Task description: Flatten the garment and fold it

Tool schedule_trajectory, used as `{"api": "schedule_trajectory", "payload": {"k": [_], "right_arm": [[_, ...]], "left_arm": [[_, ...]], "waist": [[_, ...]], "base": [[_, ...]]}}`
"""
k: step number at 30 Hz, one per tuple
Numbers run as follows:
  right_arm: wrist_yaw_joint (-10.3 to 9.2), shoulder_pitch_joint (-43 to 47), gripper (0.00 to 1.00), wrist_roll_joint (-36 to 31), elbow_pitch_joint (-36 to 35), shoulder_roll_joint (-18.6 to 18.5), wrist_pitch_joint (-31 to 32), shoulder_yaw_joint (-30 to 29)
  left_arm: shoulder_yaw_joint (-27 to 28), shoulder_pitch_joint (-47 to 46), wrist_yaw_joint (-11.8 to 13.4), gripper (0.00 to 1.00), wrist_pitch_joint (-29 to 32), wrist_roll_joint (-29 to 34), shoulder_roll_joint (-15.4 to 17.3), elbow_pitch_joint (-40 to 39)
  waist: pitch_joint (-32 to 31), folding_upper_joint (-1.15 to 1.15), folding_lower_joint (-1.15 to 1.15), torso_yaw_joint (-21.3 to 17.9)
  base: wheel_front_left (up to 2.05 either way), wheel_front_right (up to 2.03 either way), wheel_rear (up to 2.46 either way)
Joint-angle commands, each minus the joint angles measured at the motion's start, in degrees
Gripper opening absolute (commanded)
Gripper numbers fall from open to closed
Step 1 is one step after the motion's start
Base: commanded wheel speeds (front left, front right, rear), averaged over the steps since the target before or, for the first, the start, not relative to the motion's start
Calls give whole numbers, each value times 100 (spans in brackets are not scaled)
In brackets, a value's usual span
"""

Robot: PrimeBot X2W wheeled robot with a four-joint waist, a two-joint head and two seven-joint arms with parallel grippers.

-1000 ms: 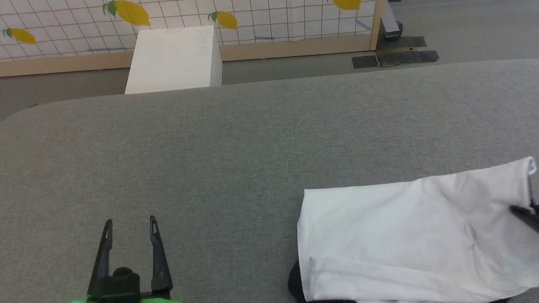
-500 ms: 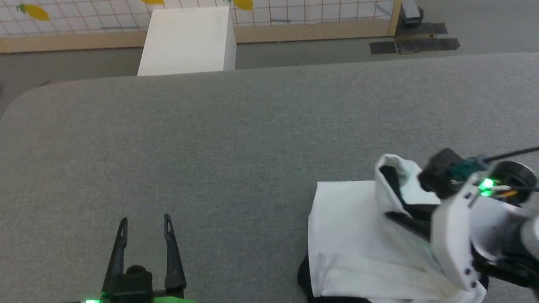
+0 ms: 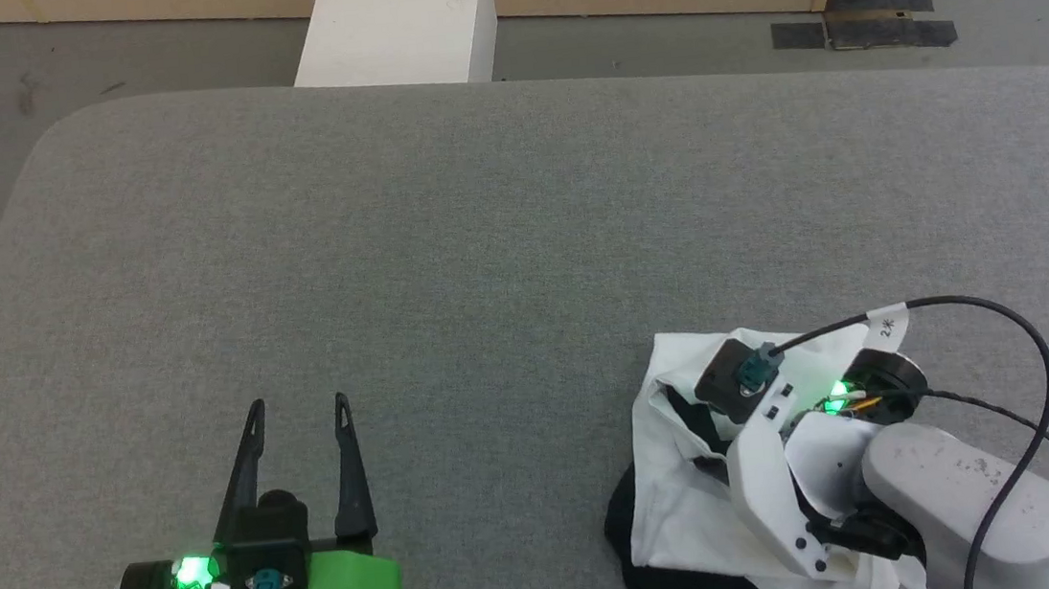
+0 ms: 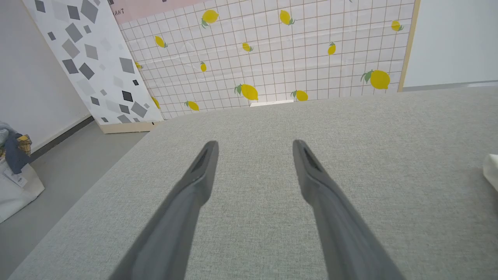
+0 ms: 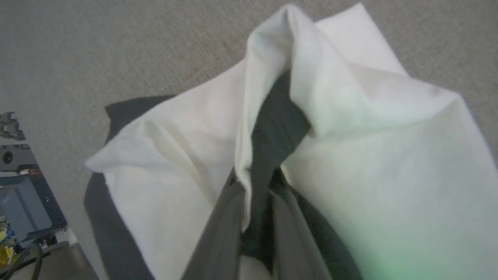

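Note:
The garment, white with a black part at its near-left edge, lies bunched at the table's near right. My right gripper is shut on a fold of its white and black cloth, holding that fold lifted over the rest of the shirt. In the right wrist view the fingers pinch a ridge of the garment, with white cloth draping down both sides. My left gripper stands open over bare table at the near left, well apart from the shirt. Between its fingers lies nothing; a white garment edge shows at far right.
The grey fabric table stretches wide to the left and far side of the shirt. A rigid white box stands on the floor beyond the far edge, before a lemon-print screen. A bag sits on the floor at left.
My right gripper has carried the shirt's right edge down and leftward over its body, bunching the cloth. The head camera has tilted down. The left gripper stayed open and still.

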Motion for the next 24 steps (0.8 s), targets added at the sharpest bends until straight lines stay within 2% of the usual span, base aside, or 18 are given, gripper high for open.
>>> {"api": "schedule_trajectory", "payload": {"k": [1, 2, 4, 5, 10, 16, 20, 24], "right_arm": [[-10, -14, 0, 2, 162, 0, -107, 159], [-10, -40, 0, 23, 178, -9, -214, 223], [-10, -116, 86, 54, 140, -53, -512, 302], [-10, -163, 100, 52, 77, -101, -701, 309], [-10, -257, 100, 4, -419, -387, -1518, -65], [-10, 10, 100, -583, -929, -519, -2503, -1543], [-10, 526, 100, -1176, -1178, -202, -3087, -2896], [-10, 1217, 100, -1874, -1489, 268, -3647, -4160]], "left_arm": [[30, -86, -27, 100, -27, 36, -41, 27], [48, -69, -28, 100, -27, 33, -40, 42], [96, -23, -29, 100, -27, 23, -31, 90], [117, 2, -40, 100, -27, 18, -23, 116], [218, 122, -80, 100, -27, 2, 22, 186], [372, 190, -121, 100, -27, -25, 53, 170], [458, 209, -163, 100, -27, -40, 59, 150], [539, 227, -193, 100, -27, -46, 44, 96]], "waist": [[-39, 0, 0, -30], [-65, 0, 0, -55], [-161, 0, 0, -137], [-222, 0, 0, -181], [-494, 0, 0, -407], [-678, 0, 0, -653], [-727, 0, 0, -749], [-717, 0, 0, -788]], "base": [[0, 0, 0], [0, 0, 0], [0, 0, 0], [0, 0, 0], [0, 0, 0], [0, 0, 0], [0, 0, 0], [0, 0, 0]]}}
